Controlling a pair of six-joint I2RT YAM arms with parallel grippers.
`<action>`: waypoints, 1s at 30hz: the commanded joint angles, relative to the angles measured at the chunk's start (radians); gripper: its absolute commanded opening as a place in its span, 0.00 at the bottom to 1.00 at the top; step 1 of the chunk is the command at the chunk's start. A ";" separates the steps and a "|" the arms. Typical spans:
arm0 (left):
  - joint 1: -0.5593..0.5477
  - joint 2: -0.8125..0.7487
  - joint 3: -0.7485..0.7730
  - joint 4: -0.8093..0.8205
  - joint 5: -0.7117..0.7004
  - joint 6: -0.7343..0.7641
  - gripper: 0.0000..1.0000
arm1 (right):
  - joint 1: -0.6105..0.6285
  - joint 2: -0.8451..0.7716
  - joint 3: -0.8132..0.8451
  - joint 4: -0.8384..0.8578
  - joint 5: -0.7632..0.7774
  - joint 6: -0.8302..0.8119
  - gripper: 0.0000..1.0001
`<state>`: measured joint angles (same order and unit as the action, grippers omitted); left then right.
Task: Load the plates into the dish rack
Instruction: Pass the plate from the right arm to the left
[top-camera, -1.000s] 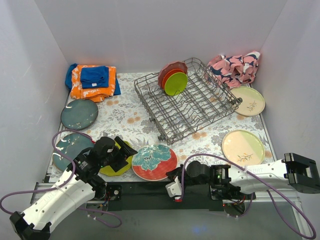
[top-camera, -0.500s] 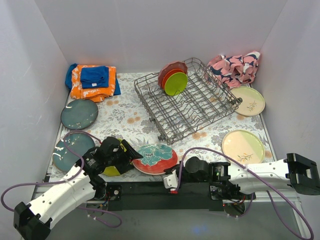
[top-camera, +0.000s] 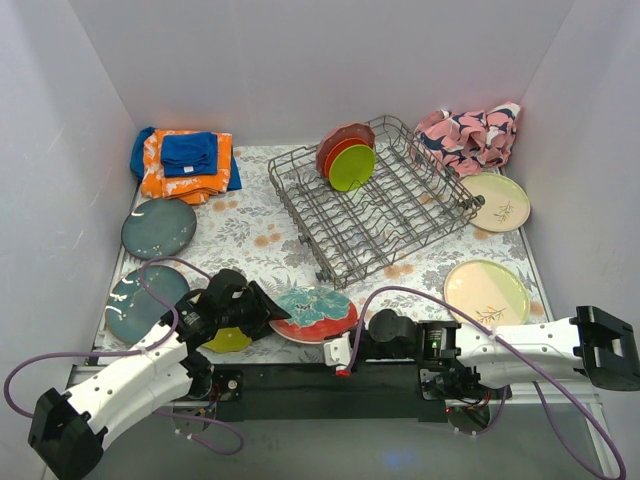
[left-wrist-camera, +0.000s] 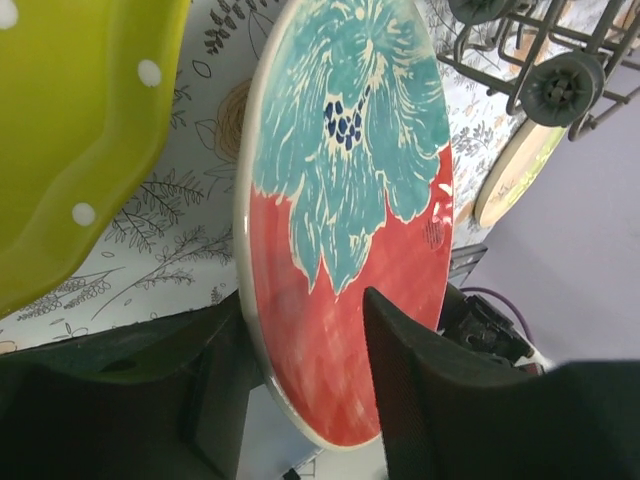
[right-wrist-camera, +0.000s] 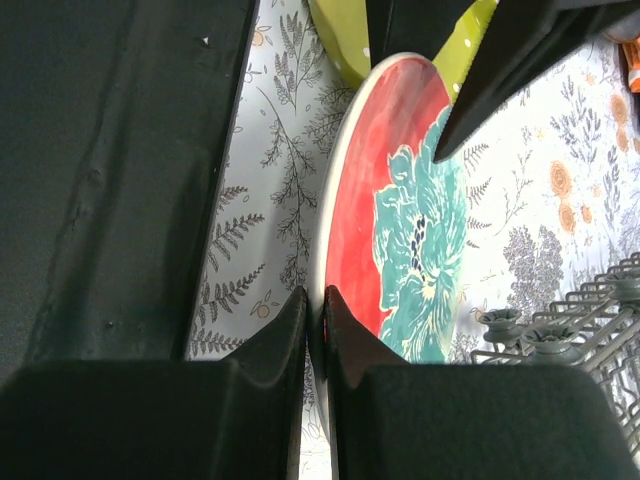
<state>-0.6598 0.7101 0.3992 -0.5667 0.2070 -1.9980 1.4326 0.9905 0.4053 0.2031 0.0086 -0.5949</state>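
Note:
The red-teal floral plate (top-camera: 315, 312) is tipped up off the mat near the front edge. My right gripper (top-camera: 338, 350) is shut on its near rim; the right wrist view shows both fingers pinched on the rim (right-wrist-camera: 315, 310) of the plate (right-wrist-camera: 420, 240). My left gripper (top-camera: 268, 308) is open and straddles the plate's left edge, one finger behind it and one over its face (left-wrist-camera: 305, 330). The dish rack (top-camera: 375, 205) stands at the back centre with red, orange and lime plates (top-camera: 345, 155) upright in its far corner.
A yellow-green dotted plate (top-camera: 228, 337) lies under my left arm. Teal (top-camera: 138, 300) and slate-blue (top-camera: 158, 228) plates lie at the left, two cream plates (top-camera: 497, 200) (top-camera: 487, 290) at the right. Folded orange-blue cloths (top-camera: 185, 162) and a pink cloth (top-camera: 470, 135) lie at the back.
The right gripper closed on the floral plate's near rim and tipped it up. The left gripper moved right until its fingers came around the plate's left edge.

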 joint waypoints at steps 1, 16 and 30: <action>0.003 -0.004 -0.013 0.043 0.064 -0.007 0.38 | -0.008 -0.009 0.078 0.091 -0.001 0.069 0.01; 0.005 -0.201 -0.005 -0.053 0.043 0.031 0.00 | -0.011 -0.064 0.125 0.018 -0.168 0.152 0.32; 0.003 -0.267 0.225 -0.266 0.065 0.232 0.00 | -0.075 -0.182 0.289 -0.168 -0.225 0.128 0.94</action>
<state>-0.6510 0.4816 0.4675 -0.8867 0.1970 -1.8416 1.4143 0.8280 0.5850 0.0673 -0.2340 -0.4763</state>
